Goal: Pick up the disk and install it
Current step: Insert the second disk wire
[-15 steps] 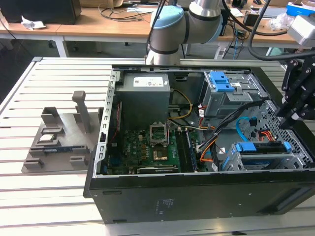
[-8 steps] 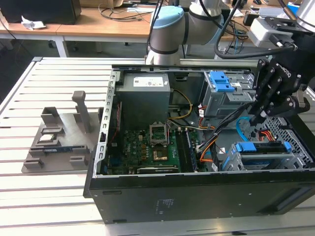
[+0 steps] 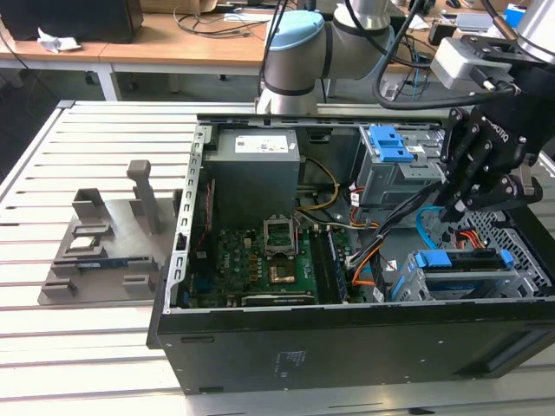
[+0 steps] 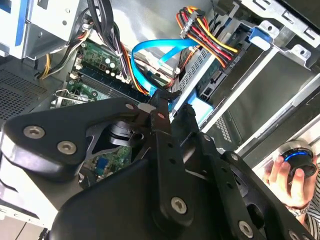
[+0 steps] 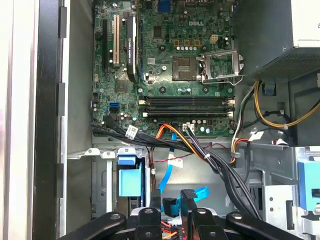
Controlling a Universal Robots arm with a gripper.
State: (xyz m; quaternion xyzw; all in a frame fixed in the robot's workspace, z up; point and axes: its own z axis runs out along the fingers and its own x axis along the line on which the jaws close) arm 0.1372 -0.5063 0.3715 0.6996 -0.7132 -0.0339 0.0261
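Note:
The disk stands on edge in the metal drive cage at the near corner of the open computer case, on the exterior view's right, with its blue side rail facing up. The first wrist view shows the rail's light-blue end. My black gripper hangs just above and behind the cage, among the cables. Its fingers stand close together with nothing held between them. In the second wrist view the gripper points down at a blue data cable. The first wrist view has that cable's plug just beyond the gripper.
The case holds a motherboard, a grey power supply and a second bay with a blue latch. Orange, red and black cables run past the cage. A grey fixture sits on the slatted table. A hand rests on a round device.

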